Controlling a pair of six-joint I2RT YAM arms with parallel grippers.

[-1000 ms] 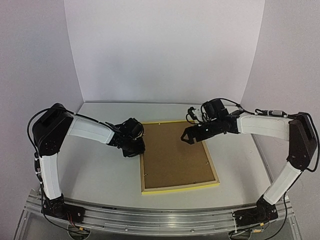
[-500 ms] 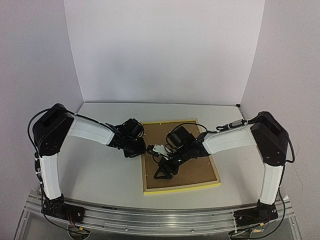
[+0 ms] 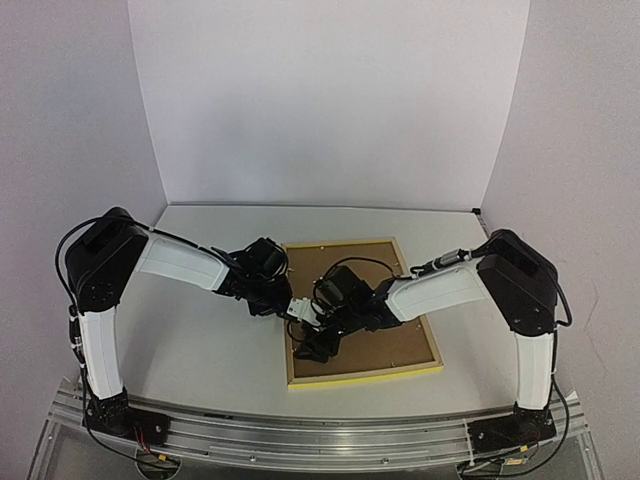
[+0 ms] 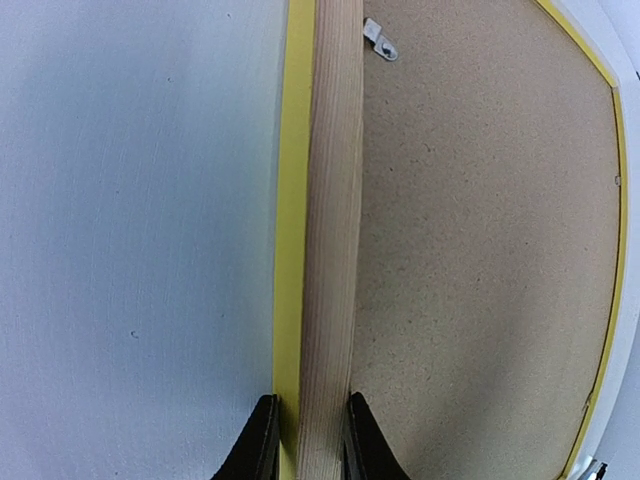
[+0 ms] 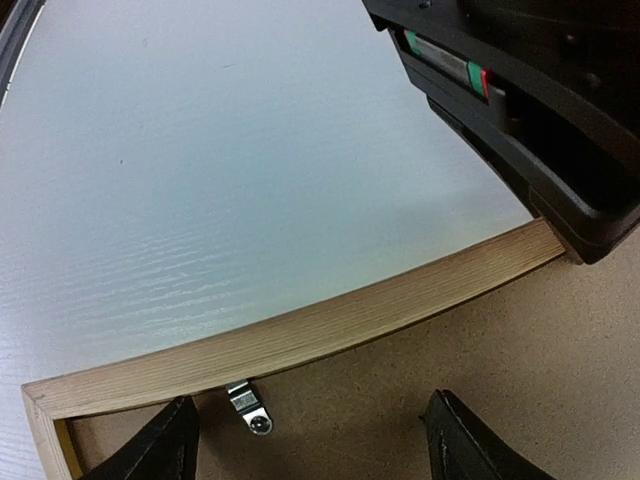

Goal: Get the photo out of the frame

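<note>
The frame (image 3: 365,378) lies face down, its yellow edge showing round the brown backing board (image 3: 390,290). The photo is hidden under the board. My left gripper (image 3: 283,300) is shut on the frame's left rail; in the left wrist view its fingers (image 4: 262,440) pinch the wooden rail (image 4: 330,250) from both sides. My right gripper (image 3: 312,345) is open, low over the board near the frame's left rail. In the right wrist view its fingers (image 5: 175,445) straddle a small metal clip just inside the rail (image 5: 330,325).
Another metal clip (image 4: 379,40) sits on the left rail farther up. The left gripper's black body (image 5: 540,110) is close beside the right gripper. White table (image 3: 200,340) lies left of the frame, with white walls behind.
My right arm swung from the frame's far right corner across the board to its near left side and lowered. The left gripper stayed on the rail.
</note>
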